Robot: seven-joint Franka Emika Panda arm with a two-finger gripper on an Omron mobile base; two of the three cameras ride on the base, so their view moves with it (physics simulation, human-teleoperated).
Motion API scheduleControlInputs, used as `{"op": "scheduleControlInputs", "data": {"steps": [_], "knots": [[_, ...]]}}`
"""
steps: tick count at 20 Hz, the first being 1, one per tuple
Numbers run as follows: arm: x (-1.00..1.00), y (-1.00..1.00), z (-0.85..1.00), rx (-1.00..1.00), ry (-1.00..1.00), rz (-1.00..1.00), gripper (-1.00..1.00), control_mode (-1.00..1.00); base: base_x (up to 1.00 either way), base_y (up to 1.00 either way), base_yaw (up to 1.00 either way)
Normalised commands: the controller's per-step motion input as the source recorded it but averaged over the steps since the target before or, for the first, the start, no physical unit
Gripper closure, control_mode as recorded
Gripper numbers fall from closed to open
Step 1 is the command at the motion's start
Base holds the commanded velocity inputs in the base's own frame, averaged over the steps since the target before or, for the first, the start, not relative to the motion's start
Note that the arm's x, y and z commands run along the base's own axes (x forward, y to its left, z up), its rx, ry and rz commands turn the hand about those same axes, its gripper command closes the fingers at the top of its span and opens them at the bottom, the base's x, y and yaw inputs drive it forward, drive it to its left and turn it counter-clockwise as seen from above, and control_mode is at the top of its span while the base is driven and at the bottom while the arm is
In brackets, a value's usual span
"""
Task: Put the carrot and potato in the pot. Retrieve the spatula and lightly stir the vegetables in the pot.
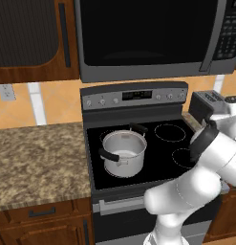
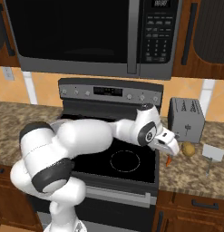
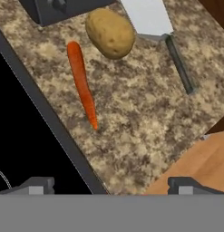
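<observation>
Carrot (image 3: 82, 83) lies flat on the granite counter (image 3: 136, 131) right of the stove, close to the cooktop's edge and roughly parallel to it in my hand view, thin tip toward the camera. Potato (image 3: 110, 32) sits just beside the carrot's thick end, apart from it by a narrow strip of stone, as far as I can tell. Next to the potato I see the spatula (image 3: 154, 25), its pale blade near the potato and its dark handle running away across the counter. From the right base view the potato (image 2: 188, 148) rests in front of the toaster (image 2: 186, 118), with the spatula (image 2: 211, 155) further right. The pot (image 1: 123, 153) stands on the front left burner of the stove (image 1: 138, 143), well apart from the vegetables, and I see nothing inside it. My gripper (image 3: 111, 186) hangs above the counter over the carrot, fingers spread wide and holding nothing; in the right base view the gripper (image 2: 169, 148) sits just over the orange tip.
</observation>
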Motion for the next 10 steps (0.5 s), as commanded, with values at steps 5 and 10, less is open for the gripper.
{"op": "scheduleControlInputs", "data": {"steps": [5, 10], "knots": [[0.36, -0.31, -0.46, 0.04, 0.00, 0.07, -1.00, -1.00, 0.00, 0.00, 0.00], [0.27, -0.04, -0.58, 0.05, 0.00, 0.03, -1.00, -1.00, 0.00, 0.00, 0.00]]}}
